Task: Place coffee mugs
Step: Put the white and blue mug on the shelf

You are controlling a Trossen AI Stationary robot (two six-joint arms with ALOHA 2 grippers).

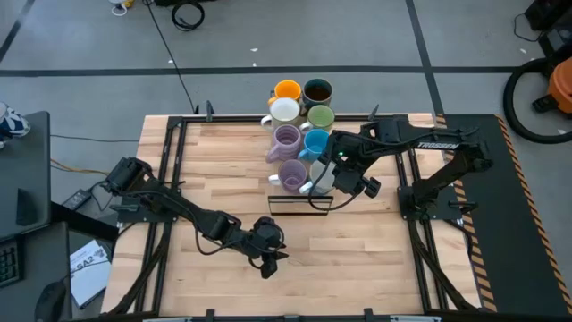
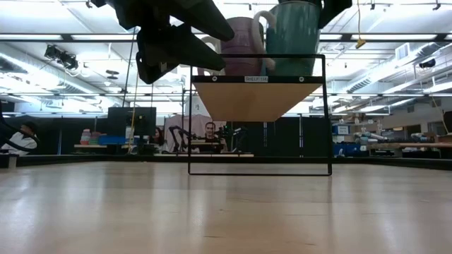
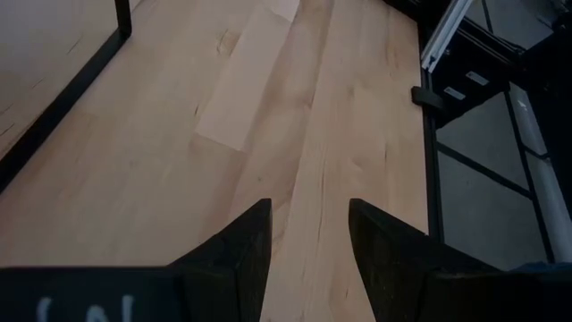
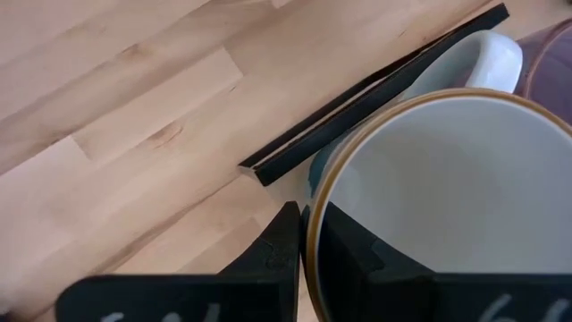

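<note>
right end effector (image 4: pixel 304 259) grasping ribbed teal mug (image 4: pixel 447 206) rim on black shelf (image 1: pixel 299 204), left end effector (image 3: pixel 308 255) released over table (image 3: pixel 179 134)

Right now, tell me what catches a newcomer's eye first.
The cluster of coloured mugs at the table's far edge stands out first. Next, the right pincer grips the rim of a large teal mug on a black-framed shelf. The left pincer hangs open over bare wood near the front.
</note>
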